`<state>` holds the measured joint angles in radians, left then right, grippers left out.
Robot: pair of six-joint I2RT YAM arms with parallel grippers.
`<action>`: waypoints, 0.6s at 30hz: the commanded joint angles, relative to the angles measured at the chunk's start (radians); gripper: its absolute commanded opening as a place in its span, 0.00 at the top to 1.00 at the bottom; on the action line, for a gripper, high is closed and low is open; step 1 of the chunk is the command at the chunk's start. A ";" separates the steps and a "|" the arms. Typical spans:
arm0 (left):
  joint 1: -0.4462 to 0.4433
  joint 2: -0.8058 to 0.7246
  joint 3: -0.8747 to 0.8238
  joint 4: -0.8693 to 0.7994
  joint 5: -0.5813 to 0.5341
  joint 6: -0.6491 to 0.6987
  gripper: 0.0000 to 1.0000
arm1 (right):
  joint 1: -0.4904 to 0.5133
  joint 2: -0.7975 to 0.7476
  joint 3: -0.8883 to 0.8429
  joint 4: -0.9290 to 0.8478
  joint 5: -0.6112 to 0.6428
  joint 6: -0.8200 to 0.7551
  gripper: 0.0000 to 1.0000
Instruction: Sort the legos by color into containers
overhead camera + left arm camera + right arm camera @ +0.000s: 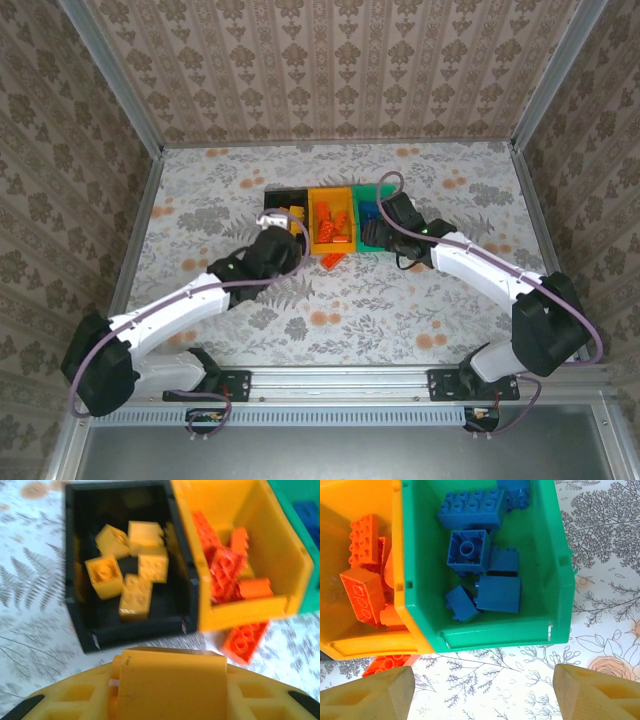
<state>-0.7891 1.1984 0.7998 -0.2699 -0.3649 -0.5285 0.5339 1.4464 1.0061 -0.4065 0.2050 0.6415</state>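
My left gripper point(170, 705) is clamped on a yellow brick point(172, 675), pinched across its flat side walls, and hangs just in front of the black bin point(80, 615), where five other yellow bricks point(135, 597) lie loose. My right gripper point(480, 695) stands apart with nothing between its fingers, over the table point(600, 605) just in front of the green bin point(490, 635), which holds the blue bricks point(467, 550).

I judge these pieces to be light, hard and stiff, with smooth plastic faces that could slide under a skewed pinch. The flat opposite walls are the place to hold; the studded top gives poor seating.

One orange brick point(245, 641) lies on the table touching or nearly touching the front wall of the orange bin point(240, 615). That wall leaves little room for a finger, so I would take it by its two long sides.
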 commanded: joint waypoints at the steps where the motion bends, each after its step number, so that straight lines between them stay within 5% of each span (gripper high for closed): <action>1: 0.089 0.057 0.095 -0.023 0.070 0.063 0.61 | 0.012 -0.034 -0.019 0.007 0.000 0.029 0.26; 7: 0.221 0.270 0.230 0.036 0.181 0.070 0.61 | 0.032 -0.041 -0.033 -0.002 0.014 0.037 0.26; 14: 0.250 0.480 0.381 0.015 0.209 0.084 0.61 | 0.052 -0.047 -0.046 -0.004 0.019 0.047 0.26; 18: 0.257 0.533 0.429 0.000 0.213 0.078 0.46 | 0.074 -0.047 -0.047 -0.010 0.028 0.055 0.26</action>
<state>-0.5446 1.7233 1.1839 -0.2474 -0.1711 -0.4671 0.5926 1.4242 0.9691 -0.4065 0.2070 0.6762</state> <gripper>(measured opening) 0.523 0.742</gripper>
